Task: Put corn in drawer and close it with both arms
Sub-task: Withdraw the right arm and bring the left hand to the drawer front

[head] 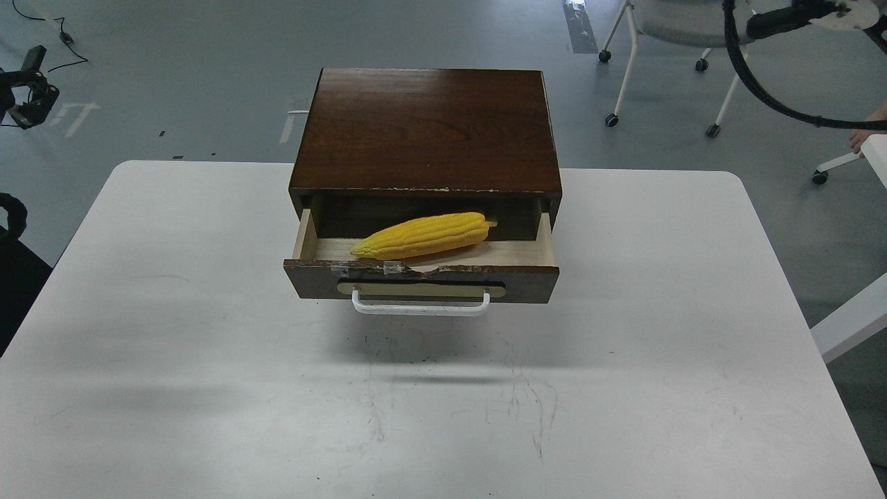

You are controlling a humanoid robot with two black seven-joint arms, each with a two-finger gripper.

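1. Resting inside the open dark brown wooden drawer, the bright yellow tapered corn cob lies diagonally on pale wood, tip toward the front-left.
2. Drawer sits pulled out of its dark wood cabinet on the white table.
3. Neither arm nor gripper in shot, so jaw state can't be told.
4. Judged: corn step done; closing remains. Next move needs one gripper brought to the drawer front near the white bar handle, pushing evenly.

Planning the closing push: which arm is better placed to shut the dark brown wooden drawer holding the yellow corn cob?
Probably left, marginally: its black tool sits lower, nearer the white bar handle; the right tool is high and far back.
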